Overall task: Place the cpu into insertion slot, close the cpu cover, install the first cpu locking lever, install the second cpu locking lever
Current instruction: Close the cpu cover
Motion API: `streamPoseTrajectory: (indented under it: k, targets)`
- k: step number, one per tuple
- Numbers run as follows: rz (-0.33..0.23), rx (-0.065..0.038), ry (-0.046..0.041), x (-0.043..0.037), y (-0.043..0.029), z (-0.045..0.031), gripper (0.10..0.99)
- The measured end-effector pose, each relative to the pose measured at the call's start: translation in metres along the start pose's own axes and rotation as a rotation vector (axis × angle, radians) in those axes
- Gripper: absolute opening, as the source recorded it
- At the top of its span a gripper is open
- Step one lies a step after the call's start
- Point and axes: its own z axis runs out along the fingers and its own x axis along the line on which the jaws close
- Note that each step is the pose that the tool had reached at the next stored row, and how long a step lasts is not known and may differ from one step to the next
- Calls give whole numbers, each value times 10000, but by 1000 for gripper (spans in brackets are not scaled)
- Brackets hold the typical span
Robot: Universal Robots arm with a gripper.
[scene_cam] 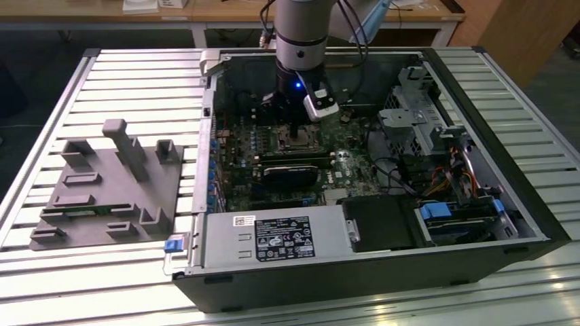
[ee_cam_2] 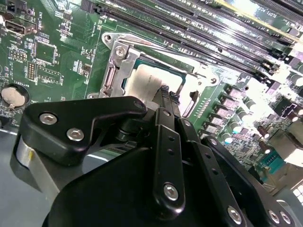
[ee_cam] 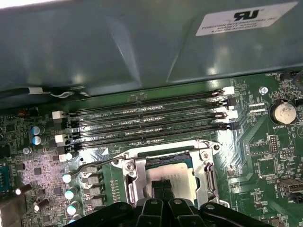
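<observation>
While the narrow pincer (ee_cam: 163,185) touches the cpu (ee_cam: 166,170) in the slot (ee_cam: 185,156), the cover (ee_cam: 134,182) seems down, one lever (ee_cam: 97,164) loose: latching stage.

Lab, slatted metal bench (scene_cam: 136,75), open computer (scene_cam: 363,285)

An open black computer case (scene_cam: 363,285) lies on a slatted metal table (scene_cam: 54,102), grey power-supply box (scene_cam: 272,238) inside; a grey moulded fixture (scene_cam: 109,190) sits beside it, on the exterior view's left.
</observation>
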Motion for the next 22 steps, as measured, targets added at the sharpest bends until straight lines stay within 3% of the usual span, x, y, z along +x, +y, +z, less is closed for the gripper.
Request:
streamPoseTrajectory:
  k: [2,5,6,12,18,22]
  targets:
    - [-2,-15,-116,1,0,1,106]
    - [-13,-70,-443,4,-1,7,106]
    - [-13,-77,-474,4,0,8,106]
    - [-22,-75,-474,7,-1,7,106]
    - [-909,-96,-444,7,-1,11,106]
    - [-956,-92,-443,29,-6,11,106]
